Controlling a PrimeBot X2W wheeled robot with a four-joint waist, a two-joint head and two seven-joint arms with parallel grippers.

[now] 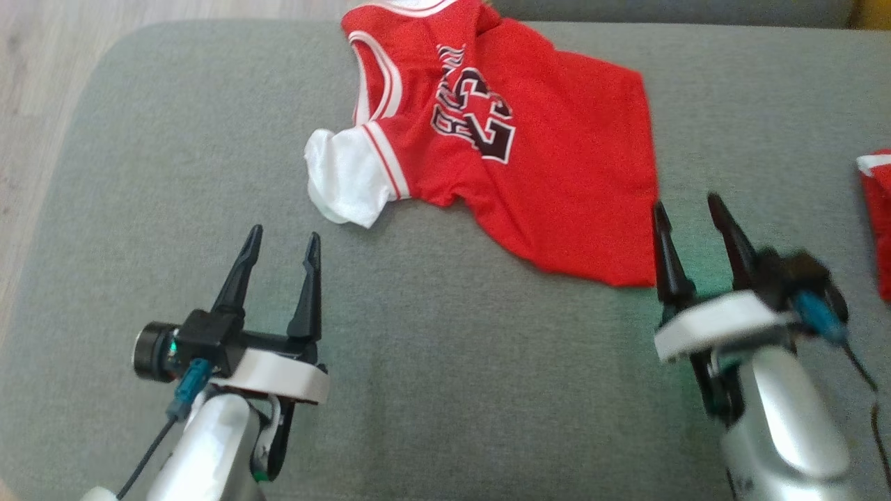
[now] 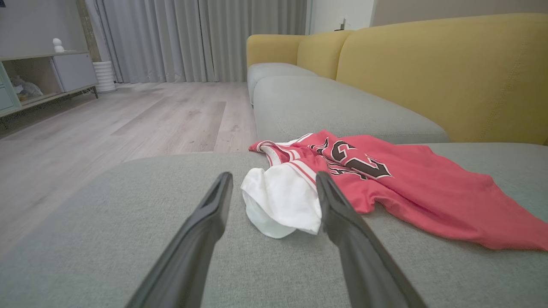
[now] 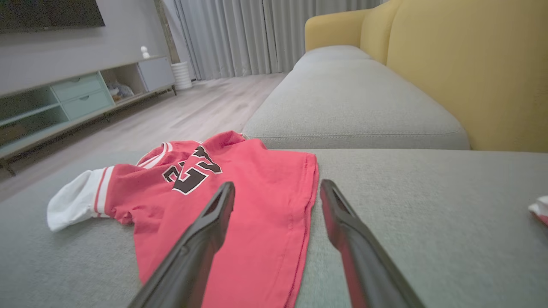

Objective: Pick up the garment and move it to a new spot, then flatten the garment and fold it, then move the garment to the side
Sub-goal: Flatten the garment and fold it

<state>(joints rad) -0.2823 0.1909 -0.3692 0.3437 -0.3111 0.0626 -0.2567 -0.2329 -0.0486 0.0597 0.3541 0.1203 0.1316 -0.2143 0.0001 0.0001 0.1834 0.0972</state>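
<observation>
Head view: garment [image 1: 529, 160] hem just beside right hand [image 1: 686, 202].

Low at front: left dark two-fingered gripper [image 1: 285, 234] spread wide, empty, pointing ahead; right dark two-fingered gripper [image 1: 686, 202] likewise, leaning left

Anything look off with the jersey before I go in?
The red jersey lies skewed and wrinkled on the grey cushion, its white sleeve bunched up. Another red garment lies off to the right.
</observation>
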